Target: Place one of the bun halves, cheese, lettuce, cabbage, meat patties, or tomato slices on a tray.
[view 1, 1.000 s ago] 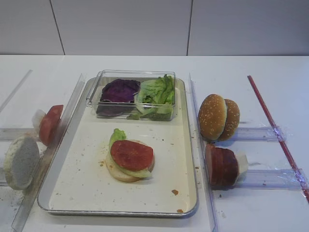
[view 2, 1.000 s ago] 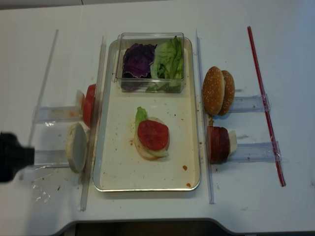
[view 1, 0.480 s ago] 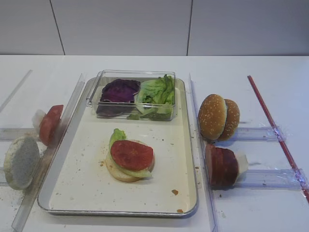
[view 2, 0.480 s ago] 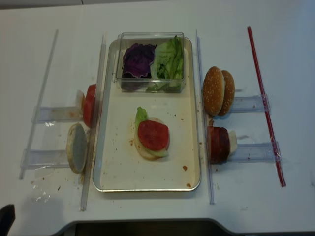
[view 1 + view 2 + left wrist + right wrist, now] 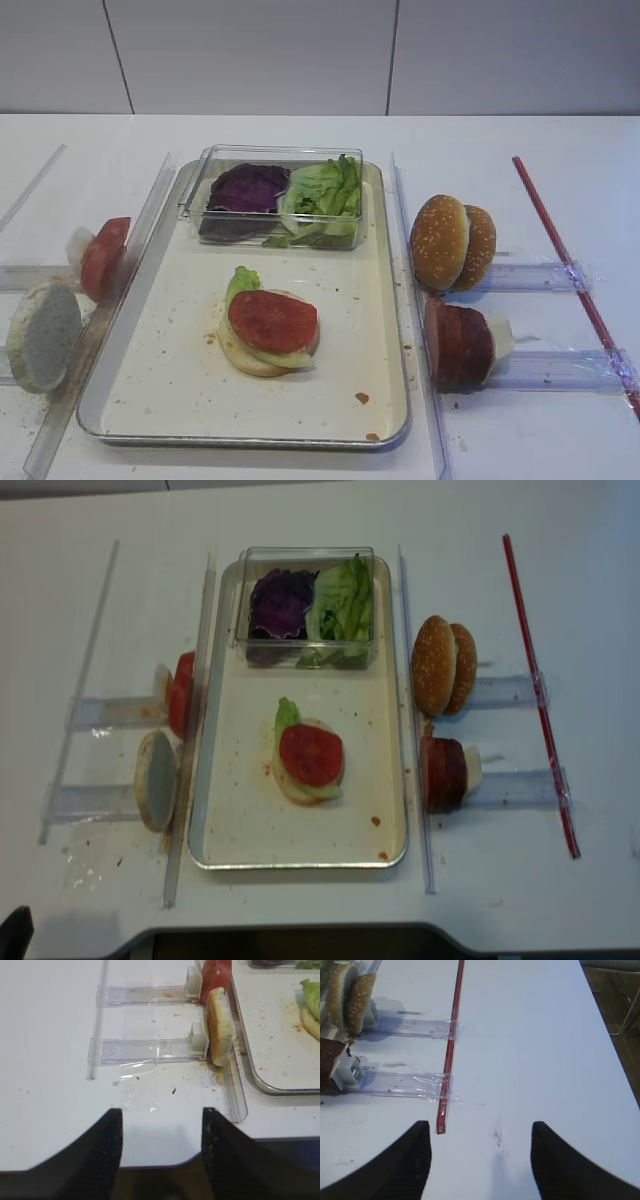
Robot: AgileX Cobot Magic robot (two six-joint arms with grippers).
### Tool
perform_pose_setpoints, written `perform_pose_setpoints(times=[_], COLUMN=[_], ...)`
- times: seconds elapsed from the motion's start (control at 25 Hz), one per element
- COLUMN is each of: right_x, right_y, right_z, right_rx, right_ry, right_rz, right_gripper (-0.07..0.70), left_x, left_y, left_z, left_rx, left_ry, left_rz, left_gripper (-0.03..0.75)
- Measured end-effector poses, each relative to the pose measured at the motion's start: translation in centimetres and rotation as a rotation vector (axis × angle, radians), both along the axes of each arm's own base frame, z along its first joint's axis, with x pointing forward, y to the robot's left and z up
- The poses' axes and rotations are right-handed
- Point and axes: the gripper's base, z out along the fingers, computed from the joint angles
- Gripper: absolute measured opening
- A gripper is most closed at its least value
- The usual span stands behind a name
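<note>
Cream-coloured metal forms the tray (image 5: 180,385), which we see lying on the white desk (image 5: 520,440) with crumbs scattered over it. Nearest to us, both grippers hover low over bare desk, holding nothing: the left gripper (image 5: 161,1145) stands with its jaws spread by the desk's front edge, and the right gripper (image 5: 480,1160) is likewise spread wide near the red strip (image 5: 449,1055). At mid-tray we find a pale bun half (image 5: 245,357) carrying lettuce (image 5: 241,282) and one tomato slice (image 5: 273,320) on top. Left of the tray, a bun half (image 5: 43,336) and a tomato slice (image 5: 103,258) stand on edge in clear holders. Right of it stand the meat patties (image 5: 458,344) and sesame bun halves (image 5: 452,242). Farthest, a clear plastic box (image 5: 275,195) on the tray holds purple cabbage (image 5: 248,187) and lettuce.
</note>
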Motion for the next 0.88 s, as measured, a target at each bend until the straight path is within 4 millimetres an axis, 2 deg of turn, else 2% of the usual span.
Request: perform_pose_setpoints(times=[0.48,0.88], right_x=[0.00,0.00], right_y=[0.00,0.02], right_z=[0.00,0.00], right_rx=[-0.001,0.000], right_ry=[0.000,0.000], right_rz=[0.001,0.002], right_gripper=[0.455,0.455], left_x=[-0.13,-0.59], left_y=[0.02,0.06], left_z=[-0.20,-0.21], left_rx=[0.008,0.013], left_ry=[-0.027,-0.063], left_rz=[-0.004,-0.005], left_gripper=[0.342,0.283])
